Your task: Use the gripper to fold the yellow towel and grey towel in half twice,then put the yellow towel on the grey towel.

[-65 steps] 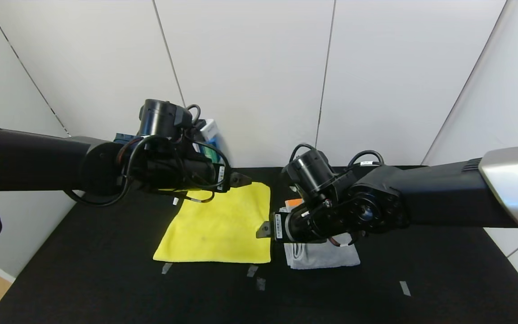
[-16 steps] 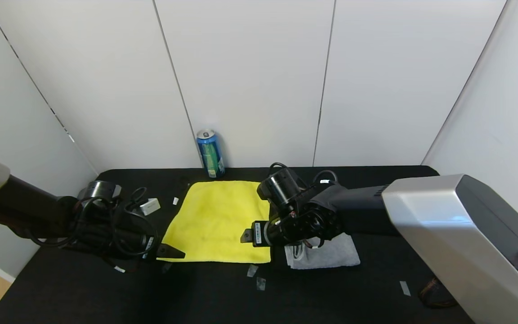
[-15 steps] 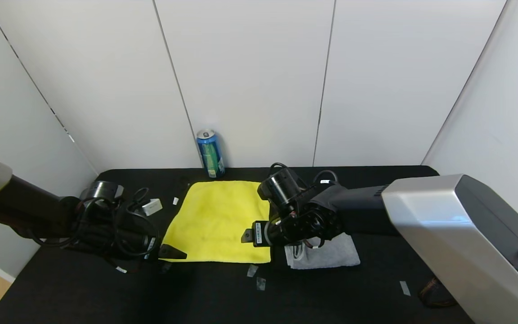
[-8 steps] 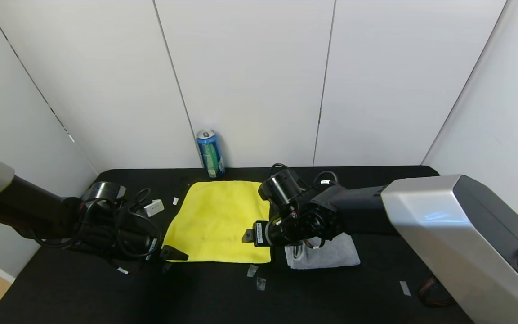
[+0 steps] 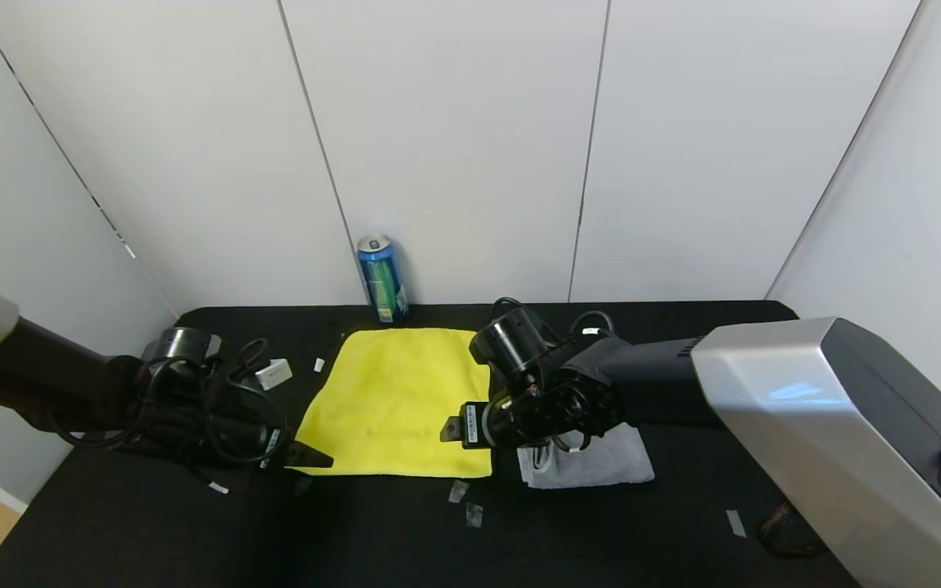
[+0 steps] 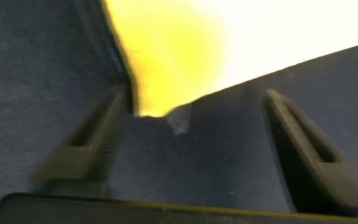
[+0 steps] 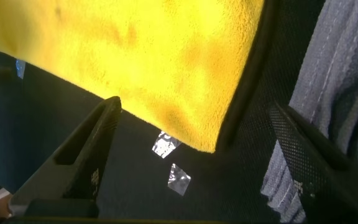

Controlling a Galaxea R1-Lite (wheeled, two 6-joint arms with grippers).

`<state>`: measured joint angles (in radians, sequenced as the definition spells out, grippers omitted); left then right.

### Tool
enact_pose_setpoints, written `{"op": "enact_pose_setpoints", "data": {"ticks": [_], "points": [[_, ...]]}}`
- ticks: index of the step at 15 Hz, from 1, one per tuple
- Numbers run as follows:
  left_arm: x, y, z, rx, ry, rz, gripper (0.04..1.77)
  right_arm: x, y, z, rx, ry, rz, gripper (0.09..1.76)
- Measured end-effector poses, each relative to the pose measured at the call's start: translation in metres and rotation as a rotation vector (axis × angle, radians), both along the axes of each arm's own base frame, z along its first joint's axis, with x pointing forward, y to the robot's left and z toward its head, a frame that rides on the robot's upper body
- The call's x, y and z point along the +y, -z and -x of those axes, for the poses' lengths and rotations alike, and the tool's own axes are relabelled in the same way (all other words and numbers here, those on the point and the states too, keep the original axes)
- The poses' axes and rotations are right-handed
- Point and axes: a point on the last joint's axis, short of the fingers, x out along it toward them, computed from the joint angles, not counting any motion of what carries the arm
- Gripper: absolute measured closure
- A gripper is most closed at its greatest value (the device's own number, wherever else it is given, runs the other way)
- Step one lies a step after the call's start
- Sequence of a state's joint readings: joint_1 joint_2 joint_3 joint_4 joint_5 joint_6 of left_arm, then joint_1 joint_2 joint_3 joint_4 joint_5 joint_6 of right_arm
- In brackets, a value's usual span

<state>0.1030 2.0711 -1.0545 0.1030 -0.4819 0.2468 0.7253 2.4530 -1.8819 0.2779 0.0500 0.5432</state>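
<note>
Straddling the yellow towel (image 5: 393, 404)'s near corners, left gripper (image 6: 188, 134) and right gripper (image 7: 197, 143) gape wide; wrist views alone show this.

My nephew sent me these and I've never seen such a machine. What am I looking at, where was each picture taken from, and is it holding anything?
This is a robot with two black arms, each ending in a two-fingered gripper. The wide picture comes from a camera on its head, looking down at a black table. The other two come from cameras on its wrists, looking out between the gripper fingers.

On the table lie a yellow towel, spread flat, and beside it a grey towel, already folded. A blue drink can stands at the back by the wall, and some small bits of tape mark the surface.

The left gripper sits low at the yellow towel's near left corner; its fingers are apart in the left wrist view. The right gripper is open above the near right corner. Neither holds anything yet.
</note>
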Motion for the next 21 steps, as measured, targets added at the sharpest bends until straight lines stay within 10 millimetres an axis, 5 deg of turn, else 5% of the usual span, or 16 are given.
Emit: {"op": "enact_pose_setpoints", "data": {"ticks": [6, 7, 21], "points": [[-0.0005, 0.0007, -0.0005, 0.001, 0.003, -0.001, 1.15, 0.0, -0.0001, -0.0001, -0.001, 0.001, 0.001, 0.14], [-0.0007, 0.0011, -0.0005, 0.001, 0.005, -0.001, 1.73, 0.0, -0.0001, -0.0001, -0.001, 0.001, 0.0, 0.14], [0.0016, 0.0002, -0.0007, -0.019, -0.005, -0.004, 1.71, 0.0075, 0.0098, 0.0043, 0.023, -0.001, 0.004, 0.14]]}}
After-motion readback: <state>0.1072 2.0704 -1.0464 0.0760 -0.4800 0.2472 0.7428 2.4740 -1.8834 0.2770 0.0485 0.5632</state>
